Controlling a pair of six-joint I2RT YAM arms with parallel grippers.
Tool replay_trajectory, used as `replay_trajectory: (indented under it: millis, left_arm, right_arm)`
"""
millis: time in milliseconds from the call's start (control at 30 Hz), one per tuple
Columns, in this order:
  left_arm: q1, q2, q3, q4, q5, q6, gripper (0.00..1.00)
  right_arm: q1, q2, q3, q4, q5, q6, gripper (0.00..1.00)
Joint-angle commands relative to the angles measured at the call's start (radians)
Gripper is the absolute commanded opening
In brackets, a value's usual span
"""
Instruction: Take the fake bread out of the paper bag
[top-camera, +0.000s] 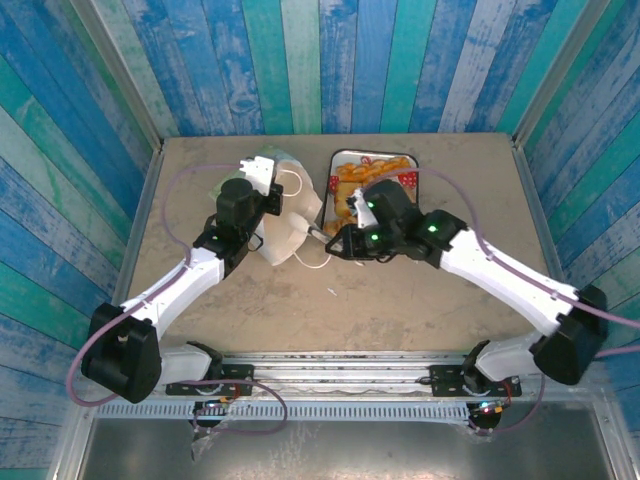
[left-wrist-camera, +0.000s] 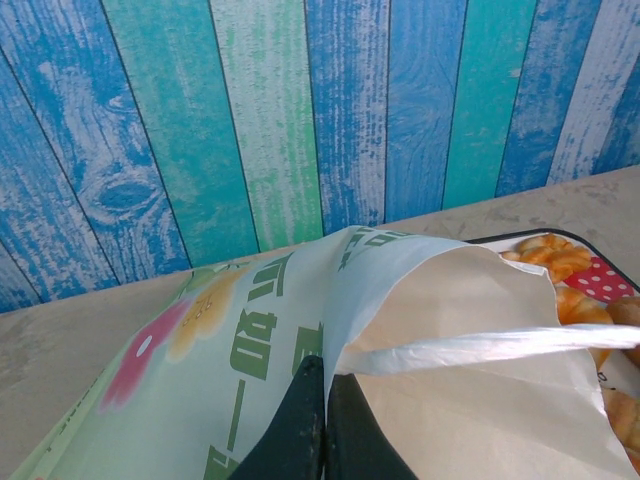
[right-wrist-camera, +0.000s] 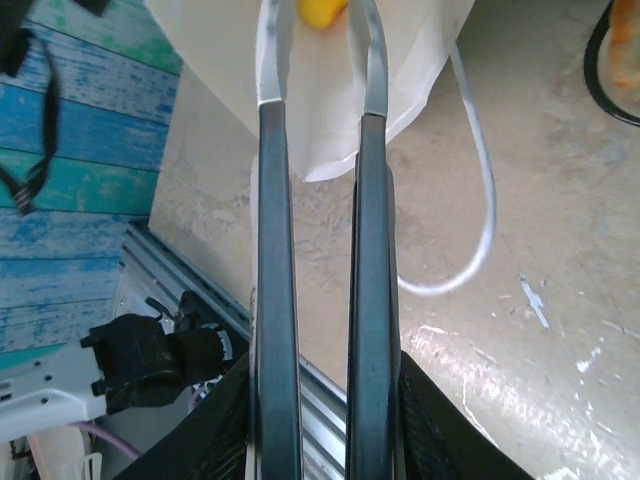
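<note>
The right pincer (right-wrist-camera: 318, 35) holds a pair of tongs with its two long arms (right-wrist-camera: 275, 250) nearly parallel with a narrow gap between them. Their tips are pushed into the mouth of the bag (right-wrist-camera: 330, 120). A small yellow piece of bread (right-wrist-camera: 320, 10) shows between the still open tips at 12 o'clock in the wrist view, cut off by the frame's edge. From above, this pincer points toward 9 o'clock and its tongs meet the bag's open end.

A loose white cord (right-wrist-camera: 485, 210) curls on the table (right-wrist-camera: 560, 300) at 3 o'clock of the tongs, just beside them.

The left pincer (left-wrist-camera: 320, 395) is closed tight on the rim of the bag, pinching the paper at the near edge of the mouth. The bag is held up at a tilt, with its green lettering and a pink and yellow print facing up. Its mouth gapes toward 3 o'clock in the left wrist view, and a second cord stretches across the opening. The inside that can be seen is plain paper.

A tray (top-camera: 345, 153) lies just beside the bag at its 3 o'clock from above, holding more golden bread. The right arm's wrist hangs over the tray's near part. A blue and green plank wall (left-wrist-camera: 300, 120) rises behind the table.
</note>
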Motion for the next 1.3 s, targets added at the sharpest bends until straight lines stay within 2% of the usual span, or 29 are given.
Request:
replay_trajectory:
  millis: [0, 200, 400, 633, 900, 1267]
  left_arm:
    - [0.003, -0.009, -0.007, 0.053, 0.034, 0.029, 0.0]
    - [0.003, -0.03, -0.046, 0.1, 0.042, 0.044, 0.0]
    - [0.003, -0.036, -0.067, 0.124, 0.052, 0.04, 0.0]
    - [0.003, -0.013, -0.052, 0.137, -0.007, -0.012, 0.0]
    - [0.003, 0.039, -0.014, 0.135, -0.026, -0.037, 0.0]
    - [0.003, 0.002, -0.068, 0.185, 0.068, -0.022, 0.0]
  right_arm:
    - [0.007, 0.09, 0.087, 0.079, -0.016, 0.005, 0.34]
    - [0.008, 0.271, 0.234, 0.071, 0.038, 0.013, 0.36]
    - [0.019, 0.365, 0.313, 0.059, 0.096, 0.028, 0.36]
    - [0.026, 0.384, 0.259, 0.132, 0.1, 0.069, 0.34]
    - [0.051, 0.379, 0.192, 0.202, 0.095, 0.081, 0.34]
    - [0.047, 0.472, 0.224, 0.252, 0.086, 0.123, 0.37]
